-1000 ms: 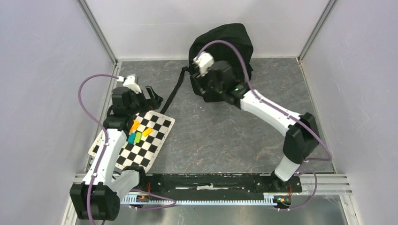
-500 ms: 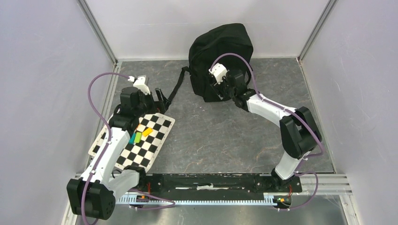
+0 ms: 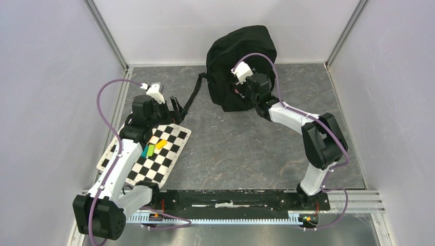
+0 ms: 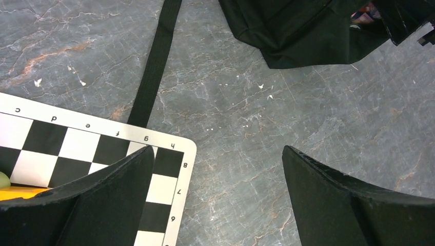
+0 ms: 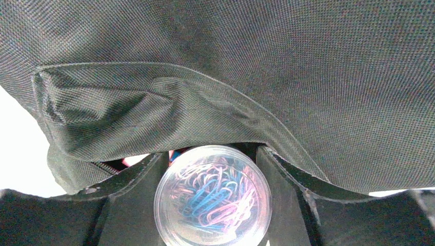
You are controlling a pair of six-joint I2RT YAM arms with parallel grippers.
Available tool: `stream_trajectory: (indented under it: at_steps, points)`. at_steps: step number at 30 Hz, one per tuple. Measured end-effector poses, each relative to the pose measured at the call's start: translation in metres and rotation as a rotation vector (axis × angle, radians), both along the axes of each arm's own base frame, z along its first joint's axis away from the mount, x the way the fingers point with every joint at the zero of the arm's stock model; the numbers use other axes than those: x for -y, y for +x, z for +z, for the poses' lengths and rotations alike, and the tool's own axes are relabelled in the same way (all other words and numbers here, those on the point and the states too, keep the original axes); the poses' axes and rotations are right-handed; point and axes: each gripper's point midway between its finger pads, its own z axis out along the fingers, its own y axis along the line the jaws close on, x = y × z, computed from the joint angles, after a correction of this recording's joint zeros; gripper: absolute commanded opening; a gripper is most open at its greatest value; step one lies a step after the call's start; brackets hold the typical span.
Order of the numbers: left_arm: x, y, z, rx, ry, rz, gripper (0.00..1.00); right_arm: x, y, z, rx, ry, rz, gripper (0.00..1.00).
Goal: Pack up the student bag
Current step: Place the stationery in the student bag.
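Note:
The black student bag stands at the back of the table; its lower edge shows in the left wrist view and its fabric fills the right wrist view. My right gripper is at the bag's front opening, shut on a clear round tub of coloured paper clips, held between both fingers under the bag's flap. My left gripper is open and empty, well above the table by the corner of the chessboard. A black strap lies from the bag toward the board.
A checkered board lies at the left, under the left arm, with small orange, green and blue pieces on it. Grey walls close in the table on three sides. The arm bases and a black rail sit at the near edge.
My right gripper has moved from above the bag's front down and slightly back, into the bag's opening with the tub. The left arm shifted slightly right a second ago, then stayed still.

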Motion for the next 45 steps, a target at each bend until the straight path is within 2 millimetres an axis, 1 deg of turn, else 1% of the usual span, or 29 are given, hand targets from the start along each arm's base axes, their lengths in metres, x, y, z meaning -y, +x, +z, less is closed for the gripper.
stream_trajectory:
  at_steps: [4,6,9,13,18,23,24,25,26,27,28,29,34,36,38,41,45]
  points:
    - [0.000,0.000,0.000,0.000,0.000,-0.001,1.00,0.002,0.002,0.000,0.011,-0.013,0.001,0.00]
    - [0.000,0.000,0.000,0.000,0.000,-0.001,1.00,0.002,0.004,-0.005,0.010,-0.028,0.002,0.00]
    - [0.000,0.000,0.000,0.000,0.000,-0.001,1.00,0.005,0.006,-0.019,-0.003,-0.056,-0.015,0.00]
    - [0.001,0.000,0.000,0.000,0.000,-0.002,1.00,0.013,0.005,-0.025,-0.021,-0.074,-0.057,0.00]
    - [0.001,0.000,0.000,0.001,0.000,-0.002,1.00,0.021,-0.005,-0.034,-0.089,-0.063,-0.098,0.00]
    - [0.001,-0.001,0.002,0.007,0.000,-0.003,1.00,0.030,-0.015,-0.048,-0.186,-0.015,-0.122,0.00]
    - [0.001,-0.001,0.002,0.007,0.000,-0.003,1.00,0.032,-0.017,-0.052,-0.206,-0.003,-0.124,0.04]
    - [0.001,-0.001,0.002,0.008,0.000,-0.003,1.00,0.034,-0.017,-0.054,-0.221,0.018,-0.129,0.18]
    - [0.001,-0.001,0.002,0.008,0.000,-0.004,1.00,0.035,-0.017,-0.054,-0.229,0.028,-0.131,0.39]
    - [0.001,-0.001,0.003,0.008,0.000,-0.003,1.00,0.035,-0.017,-0.054,-0.236,0.039,-0.138,0.45]
    - [0.001,-0.001,0.003,0.009,0.000,-0.002,1.00,0.036,-0.017,-0.054,-0.242,0.046,-0.144,0.49]
    - [0.001,-0.001,0.003,0.009,0.001,-0.001,1.00,0.036,-0.017,-0.054,-0.244,0.052,-0.151,0.57]
    - [-0.002,-0.001,0.004,0.015,0.007,0.011,1.00,0.038,-0.021,-0.052,-0.247,0.066,-0.163,0.84]
    - [-0.002,-0.001,0.005,0.018,0.009,0.016,1.00,0.040,-0.026,-0.050,-0.255,0.068,-0.162,0.92]
    - [-0.003,-0.001,0.005,0.020,0.009,0.016,1.00,0.042,-0.032,-0.044,-0.256,0.068,-0.161,0.97]
    - [-0.003,-0.001,0.005,0.020,0.009,0.016,1.00,0.048,-0.039,-0.028,-0.243,0.071,-0.164,0.98]
    - [-0.003,-0.001,0.005,0.020,0.009,0.016,1.00,0.059,-0.045,0.003,-0.197,0.097,-0.176,0.98]
